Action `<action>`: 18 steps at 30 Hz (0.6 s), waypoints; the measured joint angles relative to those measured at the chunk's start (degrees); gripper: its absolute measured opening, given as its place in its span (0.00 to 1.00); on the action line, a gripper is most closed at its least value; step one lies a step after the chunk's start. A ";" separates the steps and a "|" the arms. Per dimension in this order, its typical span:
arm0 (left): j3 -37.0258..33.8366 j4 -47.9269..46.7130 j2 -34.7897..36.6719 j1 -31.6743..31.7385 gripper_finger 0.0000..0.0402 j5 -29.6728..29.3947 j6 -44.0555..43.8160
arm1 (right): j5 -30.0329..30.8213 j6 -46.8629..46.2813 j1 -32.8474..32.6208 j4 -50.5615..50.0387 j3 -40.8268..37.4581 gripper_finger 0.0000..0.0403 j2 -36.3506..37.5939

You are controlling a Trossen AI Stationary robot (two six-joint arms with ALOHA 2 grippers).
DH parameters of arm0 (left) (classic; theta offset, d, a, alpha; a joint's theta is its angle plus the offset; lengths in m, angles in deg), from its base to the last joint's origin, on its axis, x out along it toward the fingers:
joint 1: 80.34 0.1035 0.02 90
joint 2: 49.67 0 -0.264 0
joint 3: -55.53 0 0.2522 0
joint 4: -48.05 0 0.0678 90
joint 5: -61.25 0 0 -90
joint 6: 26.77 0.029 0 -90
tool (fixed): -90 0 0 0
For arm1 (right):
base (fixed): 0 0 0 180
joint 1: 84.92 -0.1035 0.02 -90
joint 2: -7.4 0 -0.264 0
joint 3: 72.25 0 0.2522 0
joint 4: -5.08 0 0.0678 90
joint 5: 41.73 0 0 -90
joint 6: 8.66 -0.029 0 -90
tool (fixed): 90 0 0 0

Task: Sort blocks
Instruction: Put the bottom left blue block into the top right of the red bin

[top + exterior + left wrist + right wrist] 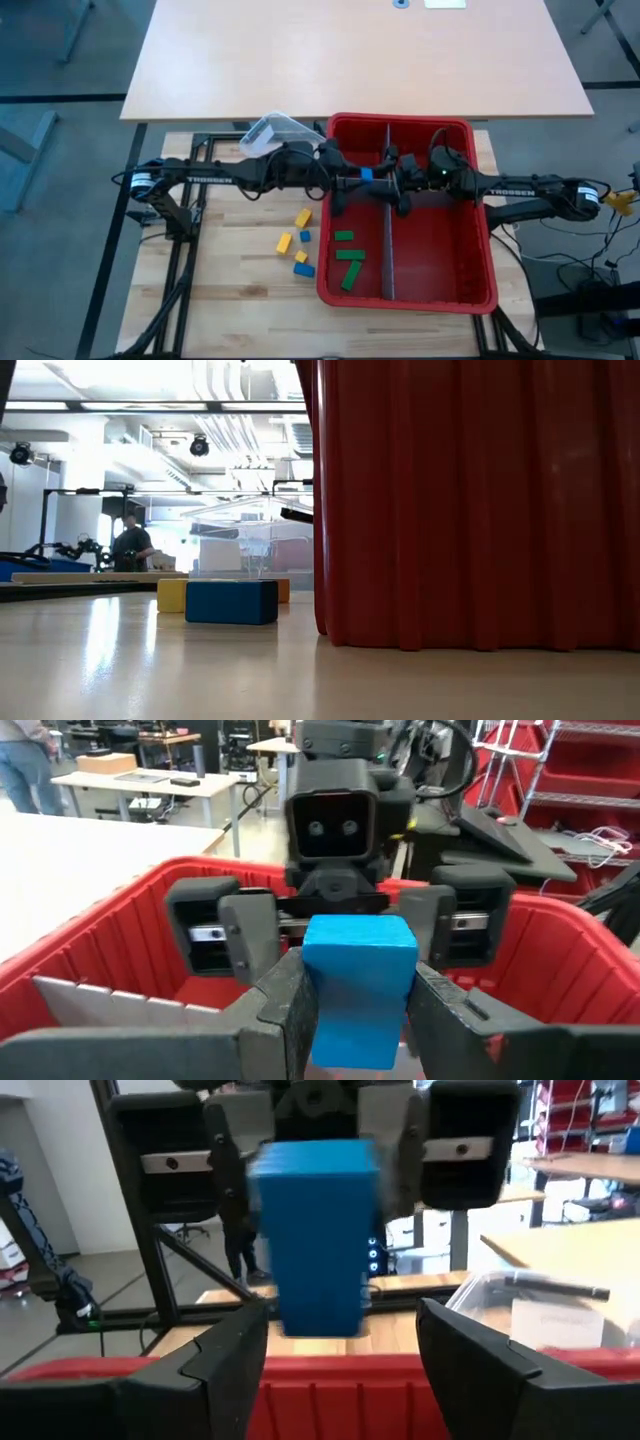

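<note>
Blue block [358, 985], a short plastic bar, hangs in mid-air over the red bin [480, 290], near its grey divider [386, 235], clenched by the left gripper [355, 1020] on its two flat sides. It looks light, rigid and smooth, so probably slippery; best held square across the flat faces, mid-length. The right gripper [340, 1345] faces it head-on, jaws spread on either side of the block's far end, not touching. Green blocks [348, 262] lie in the bin's left compartment; yellow and blue blocks [298, 240] sit on the table just outside the bin.
</note>
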 joint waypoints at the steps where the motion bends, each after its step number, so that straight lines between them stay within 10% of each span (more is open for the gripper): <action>1: 0.00 -0.25 0.00 0.04 0.25 -0.03 0.10 | -0.12 -0.02 -0.04 -0.35 0.00 0.59 0.02; 18: -0.02 0.30 0.11 0.15 0.25 0.04 0.11 | 2.02 0.28 0.00 2.39 0.18 0.61 0.35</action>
